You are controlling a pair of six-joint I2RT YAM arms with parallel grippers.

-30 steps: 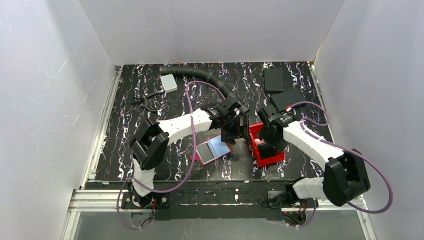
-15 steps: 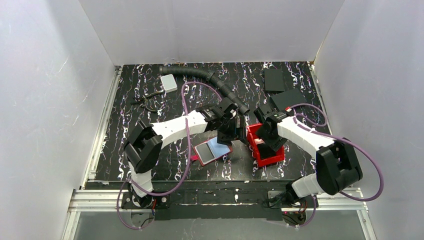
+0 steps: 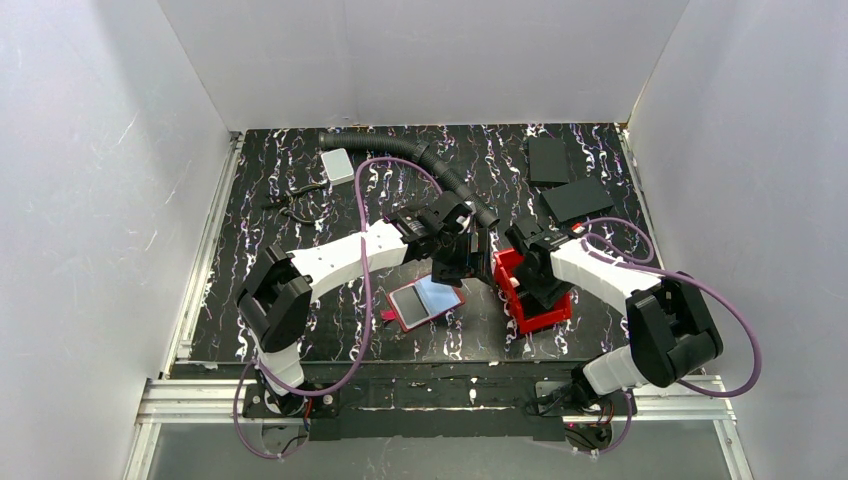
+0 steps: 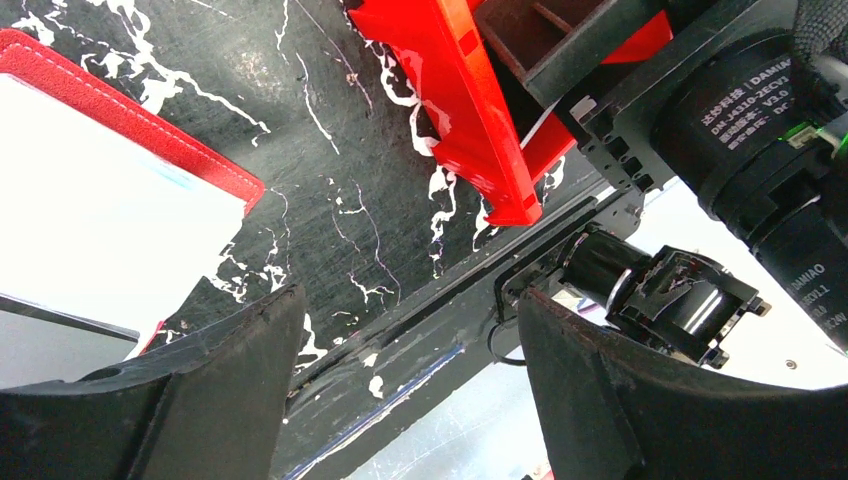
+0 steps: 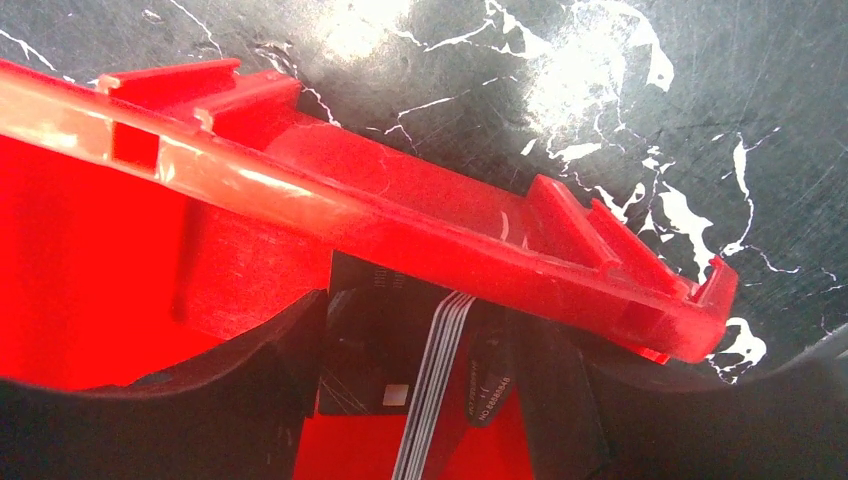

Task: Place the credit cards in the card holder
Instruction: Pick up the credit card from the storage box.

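From above, my left gripper (image 3: 462, 270) hangs over the table (image 3: 480, 342), between the card holder (image 3: 405, 312) and the red bin (image 3: 545, 318). The card holder lies open and flat near the middle of the near edge. A pale blue credit card (image 3: 437, 292) rests on its right half. My right gripper (image 3: 525, 285) reaches down into the bin, which sits just to the right of the holder. Two black slabs (image 3: 577, 198) lie at the far right, well apart from all this. A black corrugated hose (image 3: 420, 155) runs along the far side, with a small white box (image 3: 338, 165) at its left end.

From my left wrist, my fingers (image 4: 200, 400) stand wide apart with nothing between them. Bare table, its dark edge and pale floor show beyond the gap. The holder's red corner sits at the upper left, and the card on it is washed out to white. The bin's corner is at the top, under my right arm's motor housing (image 4: 760, 120).

From my right wrist, the bin's rim crosses the view. Below it, inside the bin, a stack of credit cards (image 5: 435, 390) stands on edge. The stack shows grey-white edges, with darker faces on either flank. My fingers (image 5: 150, 420) sit one on each side of the stack and close to it. I cannot tell whether they press on it.
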